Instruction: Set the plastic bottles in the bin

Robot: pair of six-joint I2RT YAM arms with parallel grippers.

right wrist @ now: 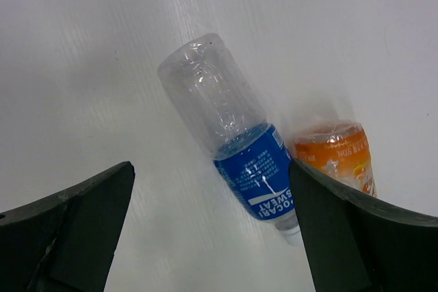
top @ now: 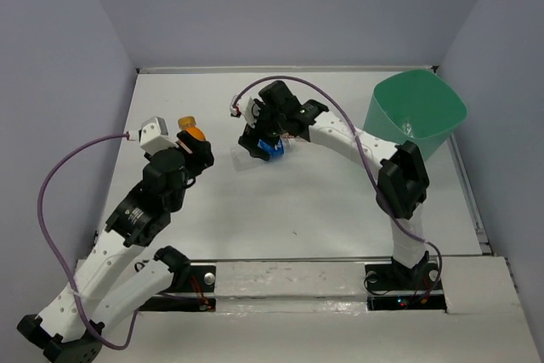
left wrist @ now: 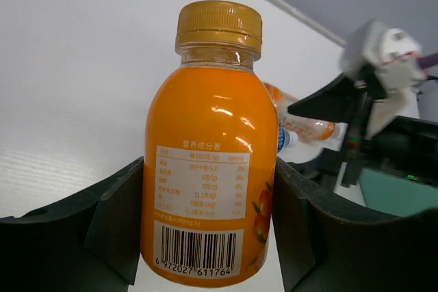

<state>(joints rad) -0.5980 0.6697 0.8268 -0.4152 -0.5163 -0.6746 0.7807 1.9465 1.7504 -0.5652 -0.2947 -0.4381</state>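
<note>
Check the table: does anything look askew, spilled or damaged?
Two bottles lie tipped over, side by side on the table: a blue-labelled clear bottle and an orange-labelled bottle. No spill shows. The orange bottle held in the left gripper looks intact, cap on.

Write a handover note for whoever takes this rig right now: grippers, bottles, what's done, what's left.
Left gripper: shut on the orange bottle, far from the bin.
Right gripper: open over the blue-label bottle lying on the table, second orange bottle beside it.
Done: one bottle gripped; bin contents unclear.
Left: bin all three visible bottles.
</note>
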